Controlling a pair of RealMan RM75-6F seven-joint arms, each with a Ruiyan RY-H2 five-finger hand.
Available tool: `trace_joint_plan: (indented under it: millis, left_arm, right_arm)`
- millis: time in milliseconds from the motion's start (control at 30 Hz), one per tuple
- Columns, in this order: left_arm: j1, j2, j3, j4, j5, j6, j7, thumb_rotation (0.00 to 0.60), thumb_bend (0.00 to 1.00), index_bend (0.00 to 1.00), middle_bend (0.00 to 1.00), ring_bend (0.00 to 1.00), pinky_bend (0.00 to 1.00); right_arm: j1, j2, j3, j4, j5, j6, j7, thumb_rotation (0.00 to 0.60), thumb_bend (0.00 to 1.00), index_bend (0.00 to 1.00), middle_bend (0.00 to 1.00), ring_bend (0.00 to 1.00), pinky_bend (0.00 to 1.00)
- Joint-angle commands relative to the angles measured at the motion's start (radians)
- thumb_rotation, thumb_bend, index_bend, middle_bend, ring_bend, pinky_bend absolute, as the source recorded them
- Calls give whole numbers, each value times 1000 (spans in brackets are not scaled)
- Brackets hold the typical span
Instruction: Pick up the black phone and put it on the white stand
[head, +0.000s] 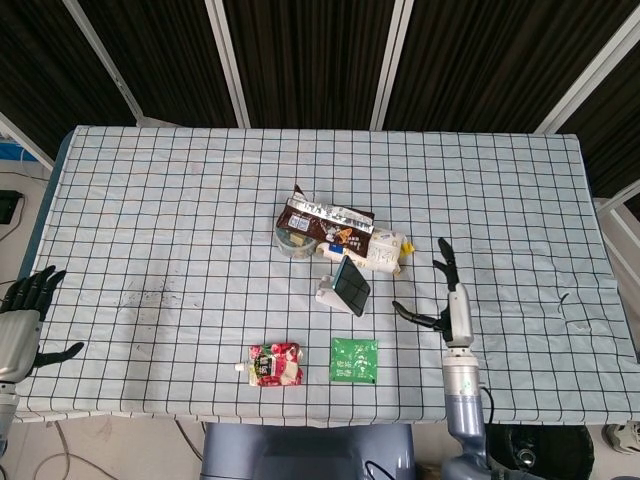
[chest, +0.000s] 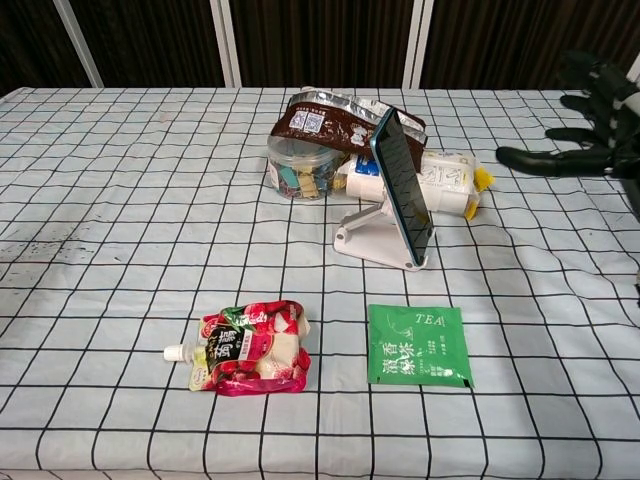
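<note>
**Phone propped on the stand, right hand clear of it**

The black phone (chest: 402, 186) leans tilted on the white stand (chest: 368, 234), its lower edge resting at the stand's front lip. The right hand (head: 447, 300) hovers well to the right of the stand, its fingers (chest: 535, 158) spread and holding nothing. The left hand (head: 22, 320) hangs off the tabletop (head: 180, 220) edge, far left of the stand, fingers apart and empty. From how things lie, the placing looks done.

The phone is likely a stiff, smooth slab, moderately heavy for its thinness and prone to slip. Should it need resetting, the long side edges look like the safest place to pinch; a push on the top edge could tip the light stand.

Just behind the stand sit a brown snack bag (chest: 335, 120) over a clear tub (chest: 300, 170) and a white bottle with a yellow cap (chest: 450, 185), crowding the back. In front of the stand lie a green tea sachet (chest: 418, 345) and, further left, a red pouch (chest: 250, 347), both apart from it.
</note>
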Motion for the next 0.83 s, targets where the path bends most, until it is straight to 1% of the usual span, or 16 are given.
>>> trace_joint_plan:
  millis: [33,133,233,267,333,433,567,633,733,833]
  left_arm:
    - [1,0,1,3,5,3,0,600,0,0,0,0,0]
    - [1,1,3,4,6,2,-7,600,0,0,0,0,0]
    - [2,3,3,7,9,4,-7,600,0,0,0,0,0]
    - [3,3,3,9,11,7,-6,600,0,0,0,0,0]
    - [5,4,4,13,14,11,-2,600,0,0,0,0,0]
    - [9,2,4,17,17,23,3,600,0,0,0,0,0]
    - [13,-3,3,23,20,34,26,600,0,0,0,0,0]
    - [14,-6,5,26,24,40,47,600,0,0,0,0,0]
    - [15,-13,8,29,29,47,81,600,0,0,0,0,0]
    - [16,-19,7,29,27,50,96,600,0,0,0,0,0]
  right_arm:
    - [-26,85,33,-77,-2,33,-49,600,47,0,0,0,154]
    - [-43,191,44,-157,14,16,-115,600,59,0,0,0,154]
    - [-64,330,28,-220,26,-29,-203,600,77,0,0,0,154]
    - [-77,393,14,-235,25,-44,-247,600,85,0,0,0,154]
    - [-98,479,-18,-241,15,-60,-322,600,91,0,0,0,155]
    - [-137,577,-70,-234,-9,-62,-392,600,90,0,0,0,155]
    - [-181,648,-144,-185,-69,-46,-442,600,81,0,0,0,155]
    - [-195,666,-175,-151,-100,-35,-494,600,70,0,0,0,155]
    - [-204,666,-193,-130,-121,-16,-553,600,65,0,0,0,154]
    - [-203,658,-194,-135,-112,-17,-554,600,64,0,0,0,155]
